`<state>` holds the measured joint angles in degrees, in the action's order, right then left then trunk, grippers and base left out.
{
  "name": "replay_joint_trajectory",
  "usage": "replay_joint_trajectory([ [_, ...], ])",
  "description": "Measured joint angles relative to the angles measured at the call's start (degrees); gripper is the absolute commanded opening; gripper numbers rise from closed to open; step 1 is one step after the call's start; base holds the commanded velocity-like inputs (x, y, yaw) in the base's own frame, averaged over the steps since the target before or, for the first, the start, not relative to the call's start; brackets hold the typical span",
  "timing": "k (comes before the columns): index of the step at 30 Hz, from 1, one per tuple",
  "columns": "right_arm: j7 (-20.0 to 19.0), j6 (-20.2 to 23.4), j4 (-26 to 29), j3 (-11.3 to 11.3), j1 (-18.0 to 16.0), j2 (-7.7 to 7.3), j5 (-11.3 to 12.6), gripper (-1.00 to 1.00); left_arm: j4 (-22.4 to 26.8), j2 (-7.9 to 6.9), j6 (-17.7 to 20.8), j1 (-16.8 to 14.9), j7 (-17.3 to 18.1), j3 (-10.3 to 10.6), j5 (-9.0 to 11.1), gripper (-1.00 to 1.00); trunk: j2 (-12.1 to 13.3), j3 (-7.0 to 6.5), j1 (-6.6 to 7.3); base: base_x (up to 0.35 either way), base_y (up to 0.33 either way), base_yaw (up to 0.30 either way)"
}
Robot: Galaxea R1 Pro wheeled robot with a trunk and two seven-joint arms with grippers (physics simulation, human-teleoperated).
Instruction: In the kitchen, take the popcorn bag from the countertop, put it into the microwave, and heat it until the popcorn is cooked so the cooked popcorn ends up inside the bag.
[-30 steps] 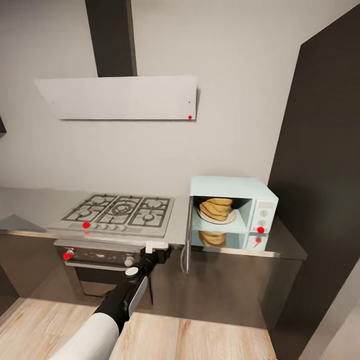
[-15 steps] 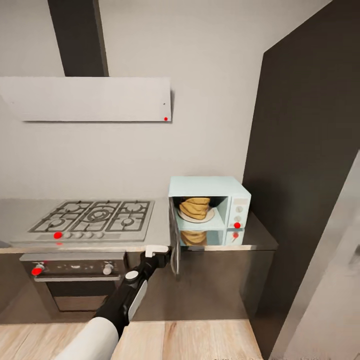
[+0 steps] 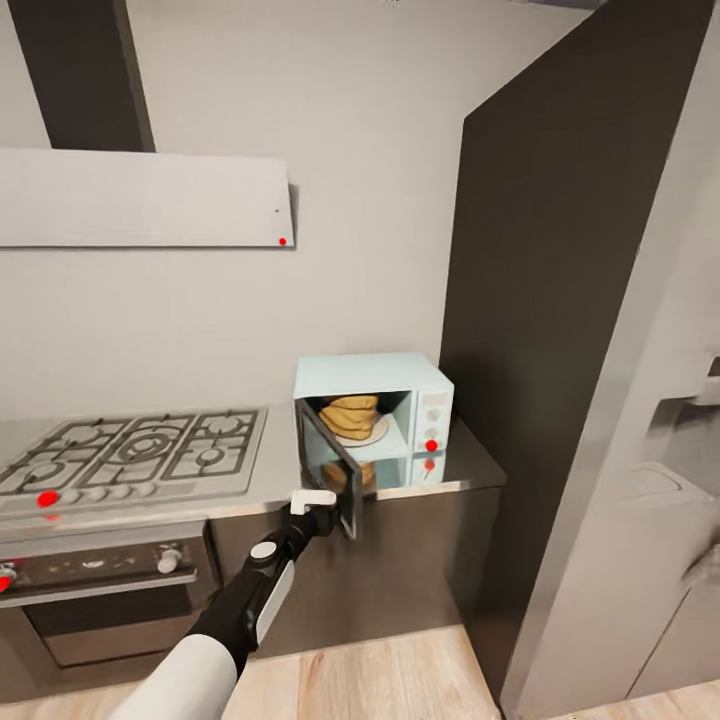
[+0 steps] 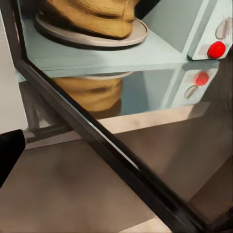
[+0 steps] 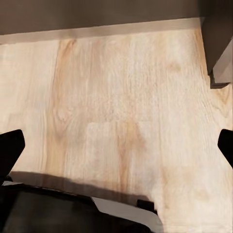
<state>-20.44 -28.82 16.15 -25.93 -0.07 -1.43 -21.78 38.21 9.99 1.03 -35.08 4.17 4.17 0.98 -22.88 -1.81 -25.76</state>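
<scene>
One tan wrinkled popcorn bag [image 3: 350, 414] inside microwave [image 3: 372, 420]; left hand [image 3: 330, 519] grip unclear.

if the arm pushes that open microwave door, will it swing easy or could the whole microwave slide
The microwave door stands part open, hinged at its left edge, so it would probably swing with a light push from the left gripper beside it. The microwave is small and sits free on the countertop, so a hard shove might slide it.

Left arm [image 3: 245, 600] stretched forward, pincer [image 3: 322, 512] at arm's end; right pincer [image 5: 116, 145] spread wide.
</scene>
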Motion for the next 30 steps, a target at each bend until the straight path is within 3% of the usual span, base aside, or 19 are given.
replay_joint_trajectory([
  [3,7.32,0.21,-2.36,6.86,-0.18,0.17,-0.05,1.00,-0.01,0.00,0.00,0.00,-0.06,0.01,-0.01,1.00,-0.01,-0.11,0.01,0.081,-0.070,-0.222],
  [5,11.12,0.31,-2.73,10.25,-0.21,0.37,-0.06,1.00,-0.01,0.00,0.04,0.01,-0.06,0.07,0.01,1.00,0.00,-0.16,0.02,0.202,-0.186,-0.093],
  [7,12.65,0.34,-2.86,11.66,-0.21,0.48,-0.08,1.00,-0.01,0.00,0.06,-0.01,-0.03,0.12,0.04,1.00,0.00,-0.19,0.02,0.232,-0.231,-0.030],
  [12,13.38,0.39,-2.97,12.31,-0.23,0.53,-0.11,1.00,0.06,-0.01,0.08,0.01,-0.05,0.07,0.03,1.00,0.01,-0.20,0.02,0.213,-0.217,-0.006],
  [18,13.49,0.53,-3.02,12.55,-0.18,0.61,-0.12,1.00,0.09,0.00,0.08,0.01,0.00,0.06,0.06,1.00,0.01,-0.20,0.00,0.041,-0.020,0.000],
  [23,13.80,0.84,-3.10,13.19,-0.17,0.70,-0.14,1.00,0.08,0.00,0.12,0.02,-0.01,0.08,0.09,1.00,0.00,-0.20,0.03,0.276,-0.001,0.000],
  [25,14.35,2.07,-3.11,13.21,-0.18,0.70,-0.18,1.00,0.08,0.00,0.14,0.02,-0.01,0.08,0.10,1.00,0.00,-0.20,0.03,0.323,0.000,0.000],
  [30,15.03,10.55,-3.17,13.28,-0.18,0.71,-0.10,1.00,0.06,0.00,0.08,0.02,0.06,-0.01,0.08,1.00,0.01,-0.20,0.01,0.098,0.000,0.000],
])
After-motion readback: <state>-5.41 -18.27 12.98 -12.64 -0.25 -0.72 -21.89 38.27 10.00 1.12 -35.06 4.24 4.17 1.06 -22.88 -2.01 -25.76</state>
